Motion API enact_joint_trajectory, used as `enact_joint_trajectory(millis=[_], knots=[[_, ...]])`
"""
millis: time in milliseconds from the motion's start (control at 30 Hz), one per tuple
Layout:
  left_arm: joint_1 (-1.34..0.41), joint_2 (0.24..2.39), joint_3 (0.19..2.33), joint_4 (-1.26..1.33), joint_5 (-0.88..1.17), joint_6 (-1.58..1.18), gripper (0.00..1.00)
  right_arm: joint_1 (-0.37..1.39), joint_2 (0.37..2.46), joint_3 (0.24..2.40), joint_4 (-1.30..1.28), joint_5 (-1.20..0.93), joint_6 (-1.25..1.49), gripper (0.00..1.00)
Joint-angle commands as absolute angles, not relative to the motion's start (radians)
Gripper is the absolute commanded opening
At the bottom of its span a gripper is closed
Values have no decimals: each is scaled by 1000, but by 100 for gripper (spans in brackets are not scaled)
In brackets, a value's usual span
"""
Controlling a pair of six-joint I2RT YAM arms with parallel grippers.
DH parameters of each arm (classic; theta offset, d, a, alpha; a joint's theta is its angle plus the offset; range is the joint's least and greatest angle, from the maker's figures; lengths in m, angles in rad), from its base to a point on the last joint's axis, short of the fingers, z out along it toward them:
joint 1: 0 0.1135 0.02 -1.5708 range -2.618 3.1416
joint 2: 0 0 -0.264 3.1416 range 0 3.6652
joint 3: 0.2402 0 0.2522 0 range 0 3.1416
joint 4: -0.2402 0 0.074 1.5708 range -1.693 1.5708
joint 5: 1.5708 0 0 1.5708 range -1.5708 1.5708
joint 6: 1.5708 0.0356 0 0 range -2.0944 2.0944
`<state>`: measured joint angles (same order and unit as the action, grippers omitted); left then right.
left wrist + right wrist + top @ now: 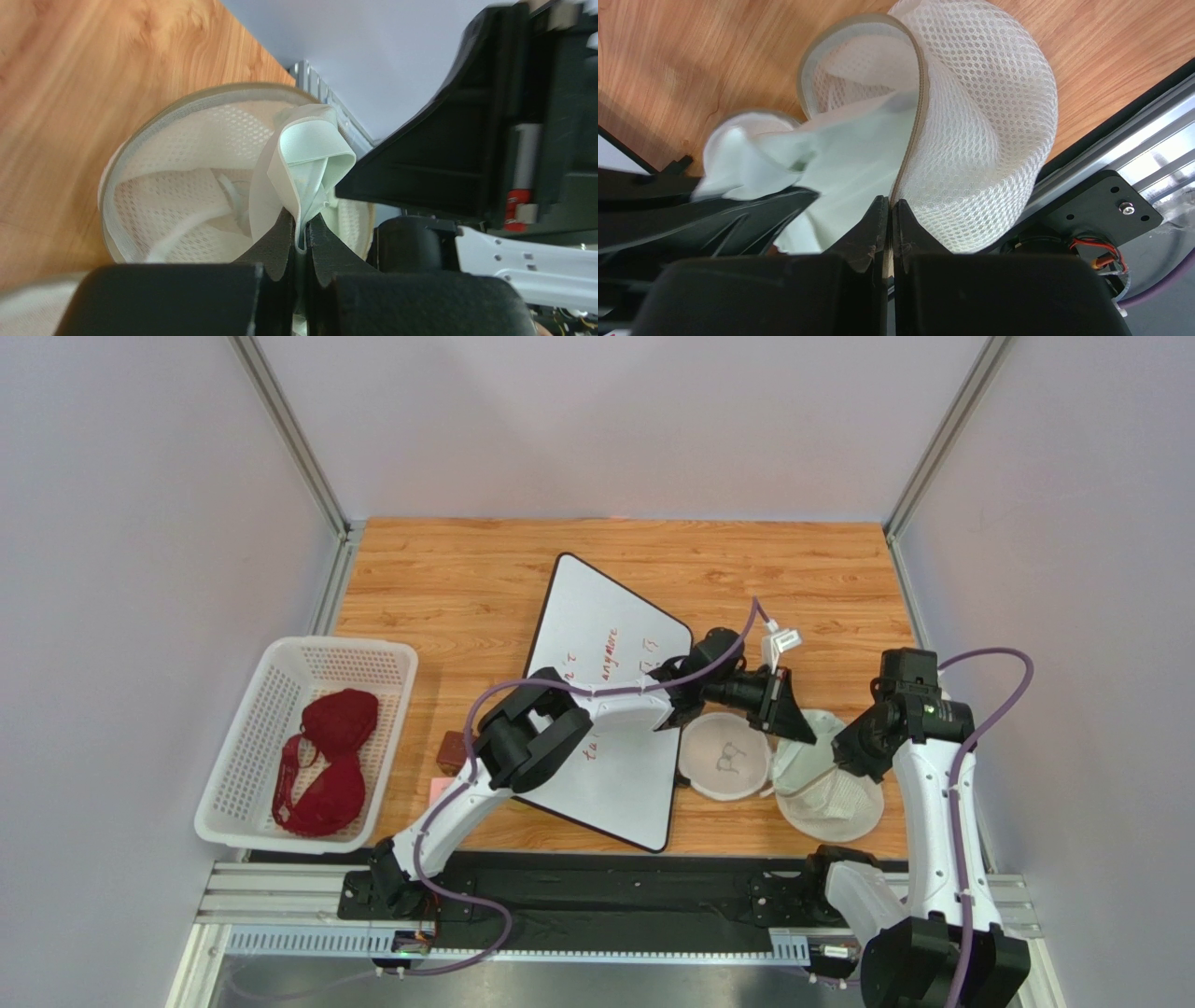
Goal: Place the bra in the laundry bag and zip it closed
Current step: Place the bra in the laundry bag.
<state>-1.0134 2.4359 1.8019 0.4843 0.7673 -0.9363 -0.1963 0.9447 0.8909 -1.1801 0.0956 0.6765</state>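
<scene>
Pale grey walls box in a wooden tabletop (463,588), and from the overhead view I judge the job barely begun. The bra (326,756) lies in the white basket (225,798) at the left of the frame, well apart from the laundry bag (842,791) at lower right. The bag's disc lid (725,756) is flipped open beside it, so both the loading and the zipping remain to be done. A whiteboard (603,686) lies between basket and bag, and the left arm reaches across it. Both the left end effector (800,731) and the right end effector (842,756) meet at the bag, which sits near the bottom edge of the tabletop. Bare wood shows along the far side of the tabletop and around the whiteboard and bag.

On the left wrist view, the left end effector (300,231) is pinched narrow on a fold of the bag's pale lining (309,161), with mesh (175,189) opening behind it at left.

On the right wrist view, the right end effector (890,210) is clamped on the zip-edged rim — mesh wall (990,126) bulging at upper right. The metal rail (1116,161) runs close at lower right, so there is little margin there. I reckon one arm must let go to fetch the bra.
</scene>
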Motion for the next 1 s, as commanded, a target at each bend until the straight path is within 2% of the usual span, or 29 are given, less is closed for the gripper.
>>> enact_joint_trajectory(millis=[0, 233, 500, 700, 767, 800, 967], knots=[[-1048, 2491, 1804, 525, 845, -917, 0, -189, 940, 911, -1118, 84, 635, 4], [-1037, 2493, 1806, 454, 721, -909, 0, -170, 1020, 923, -993, -50, 577, 4], [-950, 2381, 1744, 431, 557, -907, 0, -120, 1204, 1107, -890, -147, 531, 6], [-927, 2296, 1756, 321, 448, -805, 0, -115, 1229, 1120, -821, -270, 459, 9], [-927, 2299, 1776, 307, 439, -798, 0, -115, 1239, 1105, -818, -253, 433, 15], [-927, 2310, 1811, 281, 448, -801, 0, -117, 1250, 1095, -816, -227, 404, 22], [-928, 2379, 1835, 334, 500, -857, 0, -127, 1287, 1081, -811, -213, 377, 46]])
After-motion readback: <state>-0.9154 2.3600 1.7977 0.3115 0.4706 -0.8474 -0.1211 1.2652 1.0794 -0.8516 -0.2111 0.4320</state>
